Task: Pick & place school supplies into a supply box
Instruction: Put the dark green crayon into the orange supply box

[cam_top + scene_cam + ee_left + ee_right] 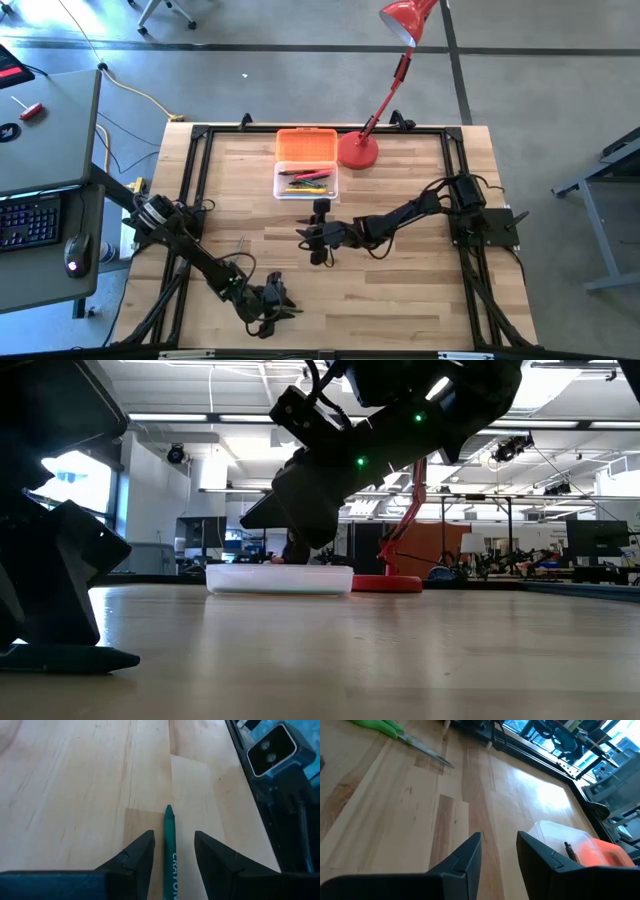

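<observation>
Green crayon (pixel 170 845), lengthwise between open left gripper (pixel 173 851)

**Around the workspace**

A red desk lamp (pixel 372 120) stands at the far edge of the wooden desk (pixel 400 290), its shade leaning out beyond the edge. A grey side table (pixel 45 130) to the left carries a keyboard (pixel 28 222) and a mouse (pixel 76 252). A yellow cable (pixel 140 95) trails across the floor
</observation>
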